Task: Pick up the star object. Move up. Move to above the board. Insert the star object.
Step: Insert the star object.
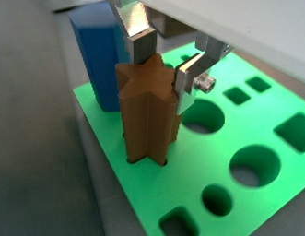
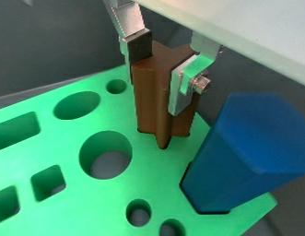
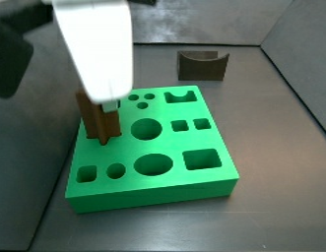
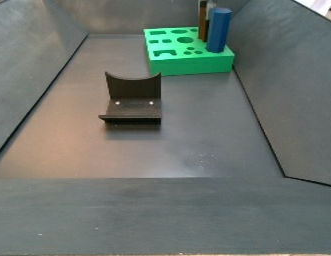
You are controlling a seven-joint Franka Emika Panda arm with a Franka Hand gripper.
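The star object (image 1: 148,115), a tall brown fluted prism, stands upright with its foot in a hole of the green board (image 1: 142,194), right beside the blue hexagonal prism (image 1: 96,55). My gripper (image 1: 163,66) straddles the star's top, with a dark pad against one point and the silver plate against the opposite side. In a wrist view the gripper (image 2: 161,66) holds the star (image 2: 161,97) next to the blue prism (image 2: 247,147) on the board (image 2: 155,175). In a side view the white gripper body (image 3: 99,49) hides the star's (image 3: 97,123) top.
A dark brown arch-shaped block (image 3: 202,65) lies on the grey floor away from the board (image 3: 126,192); it also shows in a side view (image 4: 130,98). Grey walls enclose the bin. The board (image 4: 195,62) has several open holes.
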